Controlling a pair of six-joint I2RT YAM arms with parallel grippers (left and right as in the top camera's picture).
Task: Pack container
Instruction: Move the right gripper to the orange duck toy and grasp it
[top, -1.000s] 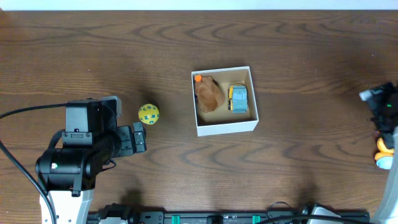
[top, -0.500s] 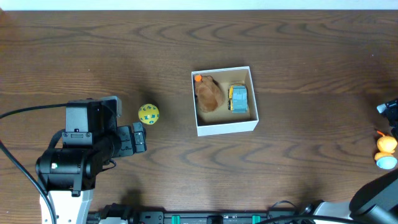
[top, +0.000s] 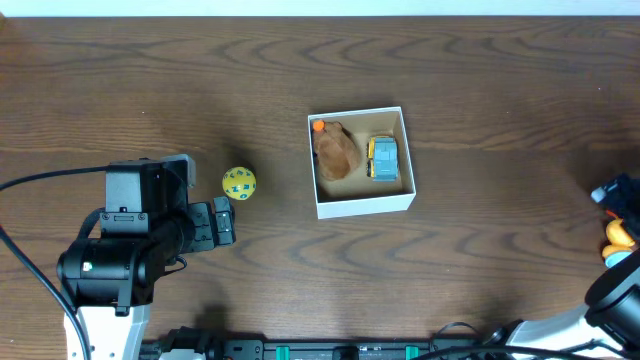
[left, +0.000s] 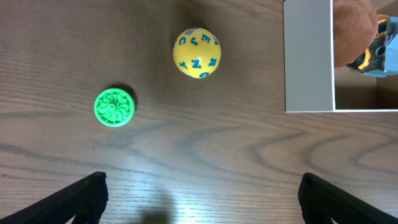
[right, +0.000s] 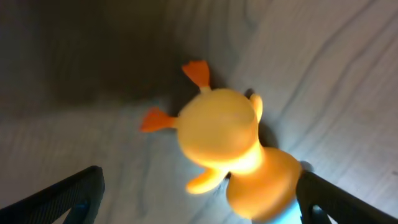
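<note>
The container (top: 366, 203), a square white-walled box with a tan inside, stands at the table's middle and holds a brown plush toy (top: 335, 152) and a blue-and-yellow toy car (top: 383, 158). Its white wall shows in the left wrist view (left: 308, 56). A yellow ball with blue letters (top: 239, 184) (left: 196, 53) lies left of it. My left gripper (top: 222, 222) (left: 202, 199) is open and empty, short of the ball. My right gripper (top: 612, 195) (right: 199, 199) is open at the right edge, low over an orange duck toy (top: 621, 235) (right: 230, 143), whose body lies by the right finger.
A green ridged disc (left: 114, 107) lies on the table left of and below the ball in the left wrist view; in the overhead view my left arm hides it. A pale blue object (top: 612, 260) sits just below the duck at the right edge.
My right gripper has moved toward the front edge and down over the orange duck. The left arm, ball and container have not moved.
</note>
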